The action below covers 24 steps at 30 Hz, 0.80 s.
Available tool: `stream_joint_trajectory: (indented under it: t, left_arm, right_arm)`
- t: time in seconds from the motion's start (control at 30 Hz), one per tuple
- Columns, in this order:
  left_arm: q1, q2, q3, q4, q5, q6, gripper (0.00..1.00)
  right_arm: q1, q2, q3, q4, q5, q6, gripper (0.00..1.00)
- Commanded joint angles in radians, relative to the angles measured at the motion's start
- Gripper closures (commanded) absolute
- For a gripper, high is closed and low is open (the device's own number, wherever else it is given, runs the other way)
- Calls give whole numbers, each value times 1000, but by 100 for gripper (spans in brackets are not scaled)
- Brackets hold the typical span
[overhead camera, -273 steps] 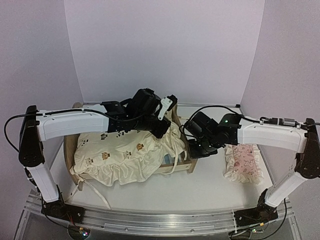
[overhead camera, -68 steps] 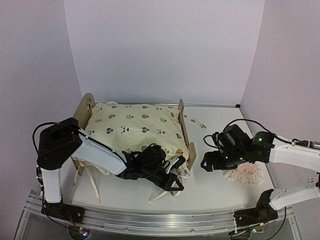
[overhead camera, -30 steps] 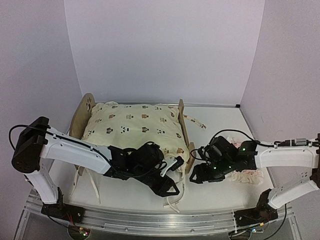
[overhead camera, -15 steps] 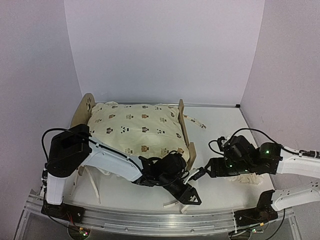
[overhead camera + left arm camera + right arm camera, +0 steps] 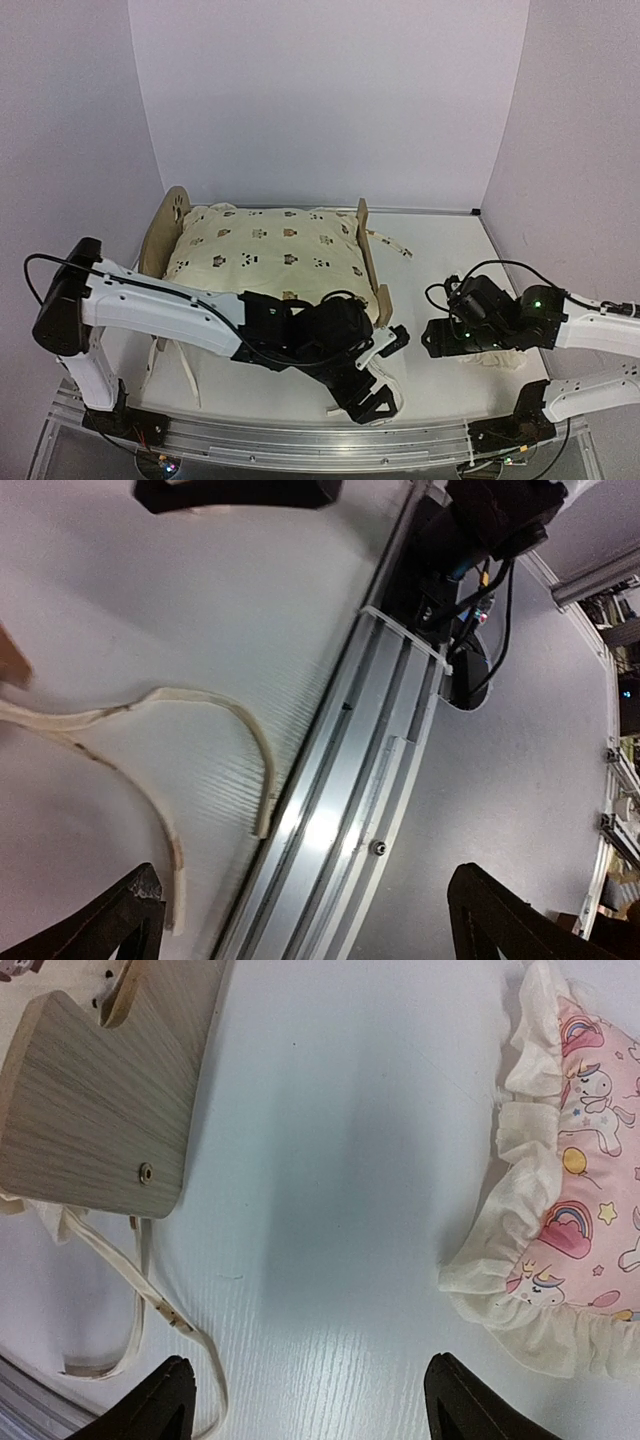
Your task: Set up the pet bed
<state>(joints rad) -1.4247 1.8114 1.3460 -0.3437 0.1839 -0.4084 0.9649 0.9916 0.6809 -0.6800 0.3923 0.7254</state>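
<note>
The left end effector [image 5: 305, 880] gapes empty over a tie [image 5: 268, 775]; right end effector [image 5: 308, 1370], likewise apart, hangs seemingly low between bed [image 5: 100, 1110] and pillow [image 5: 590, 1190].

Can't see the mattress of the bed [image 5: 364, 245] at all under the cushion [image 5: 270, 250]. Only getting part of the pink pillow [image 5: 580, 1190] in the right wrist view, chopped at 3 o'clock, and barely any from above behind the right arm [image 5: 590, 325]. Losing the footboard [image 5: 100, 1130] at 10 o'clock there, and the tie [image 5: 150, 694] at 9 o'clock in the left wrist view.

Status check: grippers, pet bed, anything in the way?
Left gripper, right gripper: jaws open, empty. Pet bed upright, cream cushion on it. Pink pillow on table beside bed; loose ties by left gripper.
</note>
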Motion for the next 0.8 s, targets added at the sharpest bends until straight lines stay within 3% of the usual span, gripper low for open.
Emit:
stream_joint_trajectory:
  t: [0.0, 0.1, 0.27, 0.6, 0.67, 0.77]
  left_arm:
    - [63, -33, -105, -60, -219, 38, 8]
    - [62, 2, -122, -15, -115, 61, 24]
    - [47, 57, -116, 17, -49, 103, 42]
    - [7, 178, -70, -2, -27, 142, 50]
    - [7, 195, -61, -12, -44, 144, 58]
    - [6, 225, -49, -26, -71, 143, 82]
  right_arm:
    - [0, 36, 51, -16, 26, -9, 20]
    - [1, 64, 52, -14, -3, -10, 20]
    - [1, 85, 17, 40, -66, -15, 21]
    - [1, 132, -44, 126, -182, -9, 27]
    - [1, 138, -57, 140, -196, -1, 29]
    - [1, 146, -84, 167, -222, 9, 33]
